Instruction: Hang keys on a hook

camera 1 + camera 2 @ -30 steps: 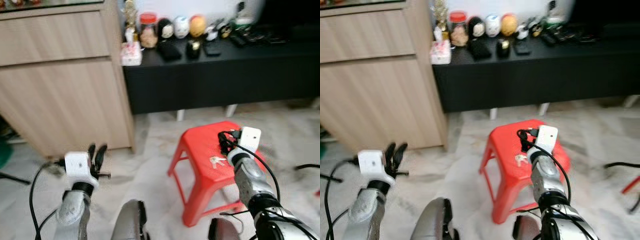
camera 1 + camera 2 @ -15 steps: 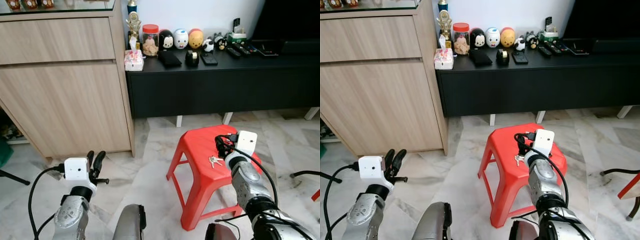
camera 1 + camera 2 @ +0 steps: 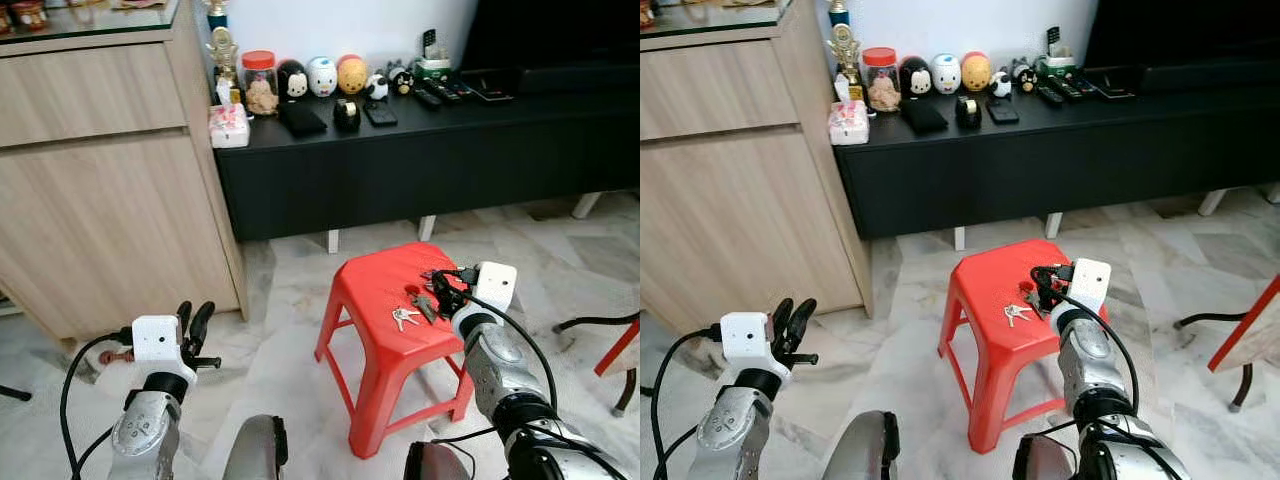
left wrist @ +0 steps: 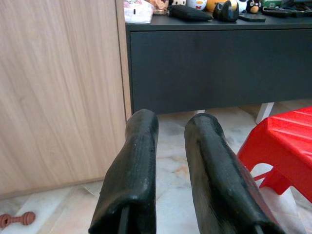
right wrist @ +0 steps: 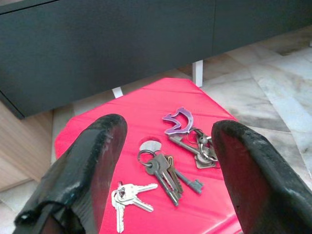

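The right gripper [image 5: 165, 161] hangs just above the seat of the red plastic stool [image 3: 375, 290], its two black fingers [image 5: 83, 170] spread wide with nothing between them, and on the seat below lie a bunch of keys with a purple tag, a bunch of grey metal keys and a smaller set of silver keys [image 5: 127, 197] just beside it. The left gripper [image 3: 192, 322] is held low over the pale marble floor [image 3: 280, 330] in front of the light wooden cabinet [image 3: 110, 190], well apart from the stool, fingers nearly together with a narrow gap and holding nothing. Behind the stool runs a long black low sideboard [image 3: 420, 160].
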